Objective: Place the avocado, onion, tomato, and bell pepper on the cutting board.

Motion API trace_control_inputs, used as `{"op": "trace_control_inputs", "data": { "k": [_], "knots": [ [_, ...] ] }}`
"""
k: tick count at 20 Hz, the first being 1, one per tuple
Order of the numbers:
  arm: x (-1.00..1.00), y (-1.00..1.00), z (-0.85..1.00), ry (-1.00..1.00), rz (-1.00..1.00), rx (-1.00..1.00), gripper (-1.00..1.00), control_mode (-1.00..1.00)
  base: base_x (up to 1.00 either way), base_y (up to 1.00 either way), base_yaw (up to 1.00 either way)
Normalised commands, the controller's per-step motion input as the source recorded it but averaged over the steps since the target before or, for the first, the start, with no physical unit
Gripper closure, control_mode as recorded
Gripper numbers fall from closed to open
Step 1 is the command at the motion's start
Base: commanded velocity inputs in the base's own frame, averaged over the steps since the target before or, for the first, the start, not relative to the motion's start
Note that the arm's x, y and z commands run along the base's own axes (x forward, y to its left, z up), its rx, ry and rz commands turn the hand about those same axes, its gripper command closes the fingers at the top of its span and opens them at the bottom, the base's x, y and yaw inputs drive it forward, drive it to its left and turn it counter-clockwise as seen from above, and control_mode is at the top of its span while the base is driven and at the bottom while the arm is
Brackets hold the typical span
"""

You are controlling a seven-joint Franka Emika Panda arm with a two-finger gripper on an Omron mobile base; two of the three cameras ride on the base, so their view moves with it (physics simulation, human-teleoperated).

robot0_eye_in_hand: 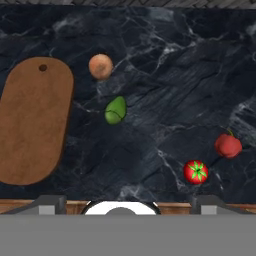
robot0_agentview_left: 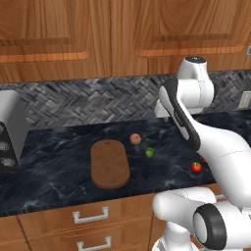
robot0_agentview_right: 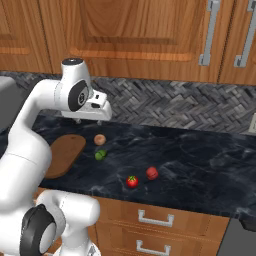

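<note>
The brown cutting board [robot0_agentview_left: 110, 163] [robot0_agentview_right: 62, 155] [robot0_eye_in_hand: 32, 120] lies bare on the dark marble counter. Just beyond its far right end sits the tan onion [robot0_agentview_left: 135, 139] [robot0_agentview_right: 100, 139] [robot0_eye_in_hand: 101, 66], with the green avocado [robot0_agentview_left: 149, 152] [robot0_agentview_right: 100, 155] [robot0_eye_in_hand: 115, 110] a little nearer. Farther right, the bright red tomato [robot0_agentview_left: 196, 167] [robot0_agentview_right: 132, 181] [robot0_eye_in_hand: 196, 171] rests near the counter's front edge, the duller bell pepper [robot0_agentview_right: 152, 173] [robot0_eye_in_hand: 228, 145] beside it. My gripper [robot0_agentview_right: 88, 120] [robot0_eye_in_hand: 128, 202] hangs high above the counter, open and holding nothing, pointing down over the foods.
A grey appliance [robot0_agentview_left: 10, 132] stands at the counter's left end. A herringbone backsplash [robot0_agentview_right: 175, 105] and wooden wall cabinets [robot0_agentview_left: 98, 34] close off the back. Drawers [robot0_agentview_left: 90, 215] run under the front edge. A wall outlet [robot0_agentview_left: 244, 99] sits at the right.
</note>
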Motion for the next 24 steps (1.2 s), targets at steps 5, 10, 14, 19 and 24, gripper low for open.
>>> {"op": "trace_control_inputs", "data": {
  "k": [5, 10, 14, 19, 24],
  "knots": [
    [-0.32, -0.04, -0.12, -0.01, -0.03, 0.00, -1.00, -1.00, 0.00, 0.00, 0.00],
    [-0.28, -0.16, -0.21, 0.00, -0.07, 0.02, -1.00, -1.00, 0.00, 0.00, 0.00],
    [-0.20, -0.21, -0.19, 0.01, -0.11, 0.03, -1.00, -1.00, 0.00, 0.00, 0.00],
    [-0.08, -0.14, -0.10, 0.07, -0.11, 0.00, -1.00, -1.00, 0.00, 0.00, 0.00],
    [-0.07, -0.15, -0.15, 0.08, -0.11, 0.00, -1.00, -1.00, 0.00, 0.00, 0.00]
  ]
}}
